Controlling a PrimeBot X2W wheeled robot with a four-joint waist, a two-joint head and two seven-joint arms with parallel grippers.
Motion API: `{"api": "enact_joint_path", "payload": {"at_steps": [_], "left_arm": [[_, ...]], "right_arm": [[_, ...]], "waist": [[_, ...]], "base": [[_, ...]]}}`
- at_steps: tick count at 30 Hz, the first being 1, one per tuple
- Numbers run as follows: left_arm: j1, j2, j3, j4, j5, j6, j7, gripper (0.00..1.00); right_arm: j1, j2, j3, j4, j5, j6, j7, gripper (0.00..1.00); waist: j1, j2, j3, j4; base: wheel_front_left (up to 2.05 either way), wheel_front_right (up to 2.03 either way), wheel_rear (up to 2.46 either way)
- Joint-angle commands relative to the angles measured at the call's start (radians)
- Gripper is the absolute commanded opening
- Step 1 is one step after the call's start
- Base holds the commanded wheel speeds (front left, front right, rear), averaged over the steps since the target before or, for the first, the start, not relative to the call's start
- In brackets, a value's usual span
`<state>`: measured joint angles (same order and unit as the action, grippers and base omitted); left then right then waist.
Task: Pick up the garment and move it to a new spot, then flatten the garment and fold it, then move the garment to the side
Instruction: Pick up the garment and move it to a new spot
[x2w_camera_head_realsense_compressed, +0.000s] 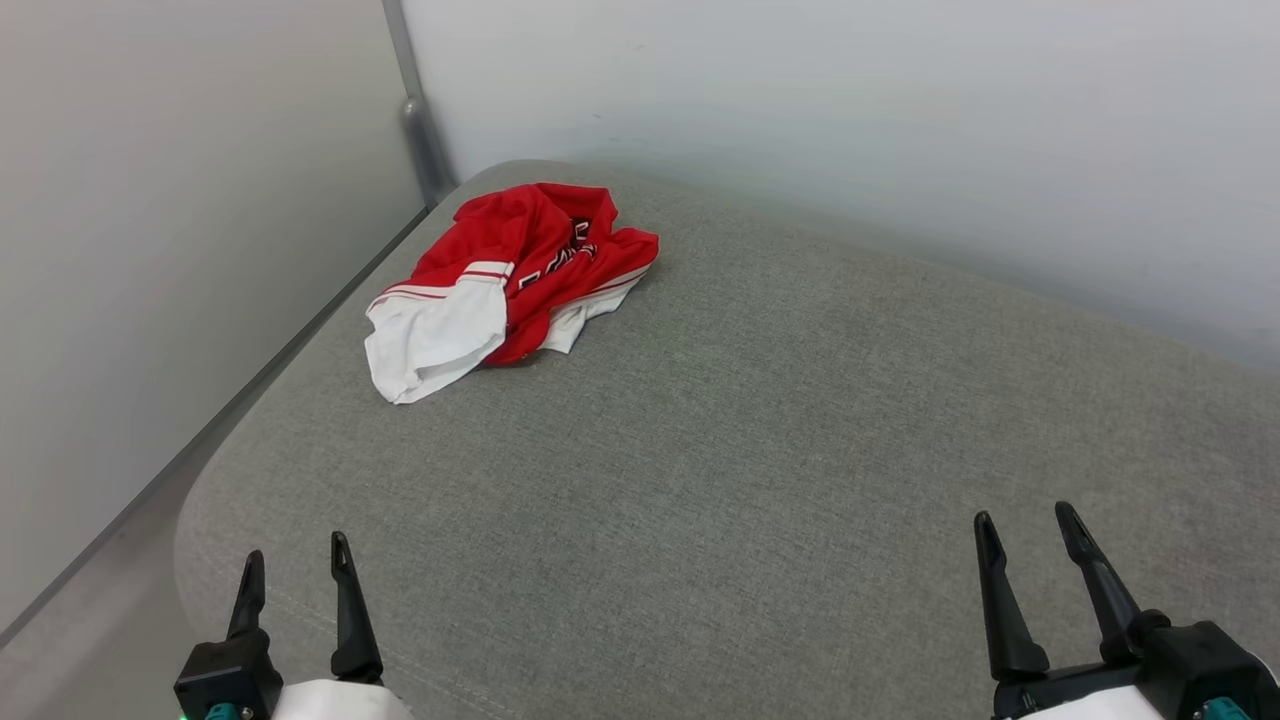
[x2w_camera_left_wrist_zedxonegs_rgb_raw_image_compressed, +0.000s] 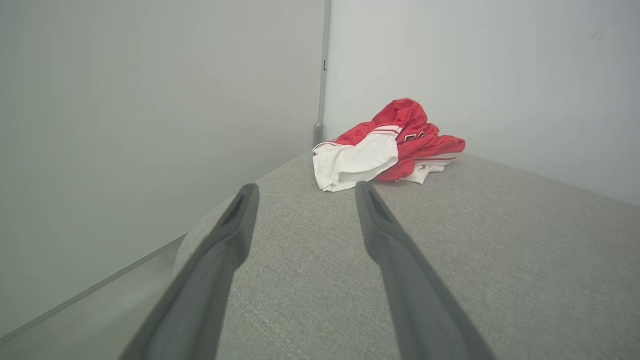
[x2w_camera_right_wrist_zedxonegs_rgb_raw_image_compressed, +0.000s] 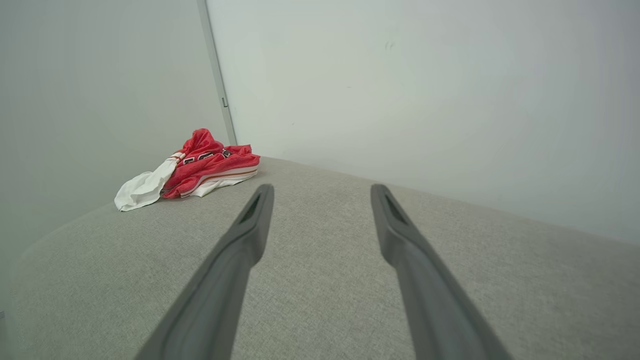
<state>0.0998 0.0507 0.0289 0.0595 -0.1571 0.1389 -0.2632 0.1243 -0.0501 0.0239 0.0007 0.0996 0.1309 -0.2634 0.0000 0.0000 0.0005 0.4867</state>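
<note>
The garment (x2w_camera_head_realsense_compressed: 510, 280), a red T-shirt with white sleeves and striped trim, lies crumpled in a heap at the far left corner of a grey cushioned surface (x2w_camera_head_realsense_compressed: 720, 420). Dark lettering shows in its folds. My left gripper (x2w_camera_head_realsense_compressed: 296, 565) hangs open over the near left edge, well short of the heap. Over the near right, my right gripper (x2w_camera_head_realsense_compressed: 1030, 525) stands open too, with nothing between its fingers. In the left wrist view the garment (x2w_camera_left_wrist_zedxonegs_rgb_raw_image_compressed: 387, 147) lies straight ahead beyond the open gripper (x2w_camera_left_wrist_zedxonegs_rgb_raw_image_compressed: 305, 192). Through the right wrist view the garment (x2w_camera_right_wrist_zedxonegs_rgb_raw_image_compressed: 192, 170) sits far left of the open gripper (x2w_camera_right_wrist_zedxonegs_rgb_raw_image_compressed: 322, 192).
Pale walls (x2w_camera_head_realsense_compressed: 800, 120) close the surface in at the back and left, meeting at a grey corner post (x2w_camera_head_realsense_compressed: 420, 120). A floor strip (x2w_camera_head_realsense_compressed: 90, 620) runs along the cushion's left edge. Bare grey fabric spreads across the middle and right.
</note>
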Motion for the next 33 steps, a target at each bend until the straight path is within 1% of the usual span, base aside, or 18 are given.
{"api": "enact_joint_path", "payload": {"at_steps": [1, 3, 6, 8, 10, 12, 14, 16, 19, 24, 26, 29, 33], "left_arm": [[0.005, -0.001, 0.002, 0.002, -0.001, 0.003, -0.002, 1.00], [-0.006, -0.001, 0.003, 0.012, -0.003, 0.001, -0.002, 1.00], [-0.043, -0.001, 0.018, 0.034, -0.012, -0.016, -0.002, 1.00], [-0.083, 0.008, 0.036, 0.043, -0.014, -0.036, -0.002, 1.00], [-0.139, 0.023, 0.055, 0.055, -0.031, -0.071, -0.002, 1.00], [-0.192, 0.044, 0.062, 0.079, -0.034, -0.096, -0.002, 1.00], [-0.271, 0.078, 0.079, 0.119, -0.055, -0.124, -0.002, 1.00], [-0.353, 0.118, 0.087, 0.155, -0.053, -0.142, 0.000, 1.00], [-0.477, 0.161, 0.106, 0.198, -0.089, -0.175, 0.008, 1.00], [-0.668, 0.241, 0.127, 0.252, -0.130, -0.211, 0.040, 1.00], [-0.747, 0.267, 0.143, 0.284, -0.172, -0.228, 0.065, 1.00], [-0.852, 0.333, 0.152, 0.331, -0.196, -0.243, 0.102, 1.00], [-0.969, 0.412, 0.113, 0.405, -0.220, -0.261, 0.174, 1.00]], "right_arm": [[0.004, 0.000, 0.002, -0.005, -0.002, 0.000, -0.002, 1.00], [0.006, 0.000, -0.001, -0.006, -0.003, 0.000, -0.002, 1.00], [0.004, 0.000, -0.003, -0.008, -0.011, 0.000, -0.002, 1.00], [-0.003, 0.000, -0.006, -0.012, -0.018, 0.000, -0.002, 1.00], [-0.013, 0.000, -0.008, -0.016, -0.026, 0.000, -0.002, 1.00], [-0.025, 0.000, -0.012, -0.021, -0.036, 0.000, -0.002, 1.00], [-0.038, 0.000, -0.015, -0.029, -0.051, 0.000, -0.002, 1.00], [-0.053, 0.000, -0.018, -0.039, -0.069, 0.000, -0.002, 1.00], [-0.087, 0.000, -0.033, -0.061, -0.098, 0.000, -0.002, 1.00], [-0.136, 0.000, -0.049, -0.106, -0.144, 0.000, -0.002, 1.00], [-0.154, 0.000, -0.048, -0.127, -0.172, 0.000, -0.002, 1.00], [-0.180, 0.000, -0.053, -0.158, -0.202, 0.000, -0.002, 1.00], [-0.212, -0.012, -0.062, -0.197, -0.237, 0.000, -0.002, 1.00]], "waist": [[0.0000, 0.0000, 0.001, -0.004], [0.0000, 0.0000, 0.003, -0.012], [0.0000, 0.0000, 0.014, -0.024], [0.0000, 0.0000, 0.026, -0.031], [0.0000, 0.0000, 0.042, -0.039], [0.0000, 0.0000, 0.063, -0.047], [0.0000, 0.0000, 0.096, -0.058], [0.0000, 0.0000, 0.132, -0.071], [0.0000, 0.0000, 0.199, -0.093], [0.0000, 0.0000, 0.312, -0.121], [0.0000, 0.0000, 0.356, -0.131], [0.0000, 0.0000, 0.413, -0.144], [0.0000, 0.0000, 0.475, -0.156]], "base": [[0.00, 0.00, 0.00], [0.00, 0.00, 0.00], [0.00, 0.00, 0.00], [0.00, 0.00, 0.00], [0.00, 0.00, 0.00], [0.00, 0.00, 0.00], [0.00, 0.00, 0.00], [0.00, 0.00, 0.00], [0.00, 0.00, 0.00], [0.00, 0.00, 0.00], [0.00, 0.00, 0.00], [0.00, 0.00, 0.00], [0.00, 0.00, 0.00]]}}
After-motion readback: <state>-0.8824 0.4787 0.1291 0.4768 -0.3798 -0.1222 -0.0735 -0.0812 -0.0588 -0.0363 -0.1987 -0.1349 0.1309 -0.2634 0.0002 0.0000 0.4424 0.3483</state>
